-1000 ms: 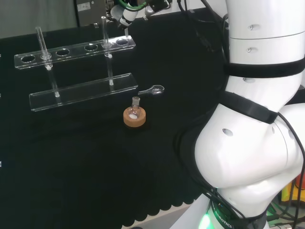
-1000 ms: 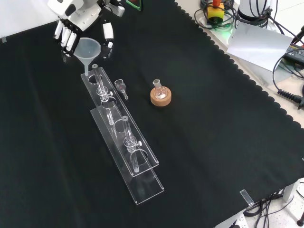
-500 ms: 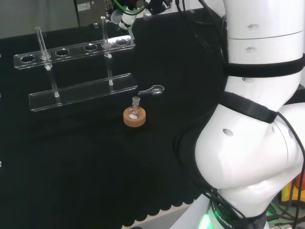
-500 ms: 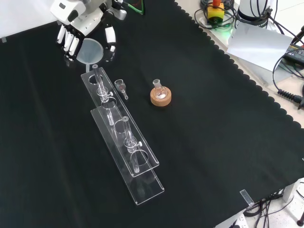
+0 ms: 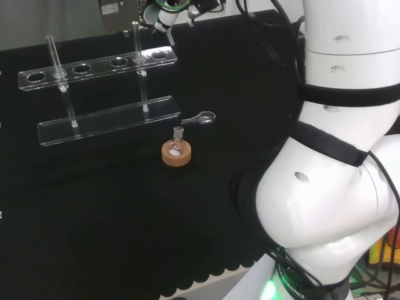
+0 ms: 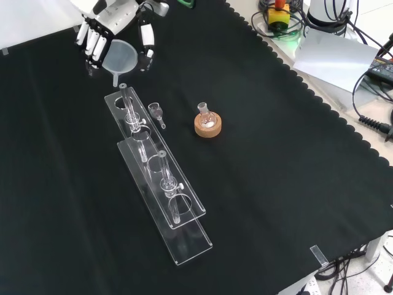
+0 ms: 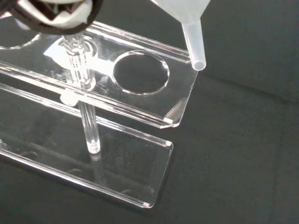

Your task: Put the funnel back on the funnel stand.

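Fingers (image 6: 92, 42) and thumb curl round the funnel (image 6: 118, 57), so the hand (image 6: 113, 15) holds it up, stem pointing down and slightly tilted, its tip just beyond the funnel stand (image 6: 161, 178)'s end hole (image 7: 141, 72), not inside.
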Controlling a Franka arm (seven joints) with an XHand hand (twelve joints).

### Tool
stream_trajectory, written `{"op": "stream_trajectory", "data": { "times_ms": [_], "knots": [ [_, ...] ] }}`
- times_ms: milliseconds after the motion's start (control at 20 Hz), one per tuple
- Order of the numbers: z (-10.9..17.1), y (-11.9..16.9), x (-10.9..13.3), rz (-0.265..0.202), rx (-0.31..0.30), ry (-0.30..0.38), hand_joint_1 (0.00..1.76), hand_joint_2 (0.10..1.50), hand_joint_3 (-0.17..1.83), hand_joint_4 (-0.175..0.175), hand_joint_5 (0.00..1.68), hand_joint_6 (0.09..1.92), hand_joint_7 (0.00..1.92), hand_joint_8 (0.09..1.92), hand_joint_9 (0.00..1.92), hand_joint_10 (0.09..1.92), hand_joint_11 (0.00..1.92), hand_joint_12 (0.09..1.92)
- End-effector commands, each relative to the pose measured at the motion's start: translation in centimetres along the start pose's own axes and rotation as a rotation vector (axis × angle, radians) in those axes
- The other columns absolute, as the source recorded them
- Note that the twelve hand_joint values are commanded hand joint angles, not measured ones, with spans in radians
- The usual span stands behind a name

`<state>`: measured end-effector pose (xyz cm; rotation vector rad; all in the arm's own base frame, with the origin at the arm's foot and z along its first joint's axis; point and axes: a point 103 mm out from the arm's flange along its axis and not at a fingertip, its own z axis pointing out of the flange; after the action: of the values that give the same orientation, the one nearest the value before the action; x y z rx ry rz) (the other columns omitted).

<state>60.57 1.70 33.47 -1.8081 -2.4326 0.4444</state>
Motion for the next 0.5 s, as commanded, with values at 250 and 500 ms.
{"op": "stream_trajectory", "data": {
  "times_ms": [250, 500],
  "knots": [
    [0.5, -0.8, 2.1, -0.005, -0.036, 0.035, 0.81, 0.71, 0.58, -0.038, 0.58, 0.48, 0.49, 0.66, 0.86, 0.46, 0.52, 1.36],
    [0.2, -0.5, 2.3, -0.017, -0.1, 0.092, 0.81, 0.71, 0.58, -0.039, 0.58, 0.49, 0.49, 0.66, 0.87, 0.46, 0.52, 1.36]
  ]
}}
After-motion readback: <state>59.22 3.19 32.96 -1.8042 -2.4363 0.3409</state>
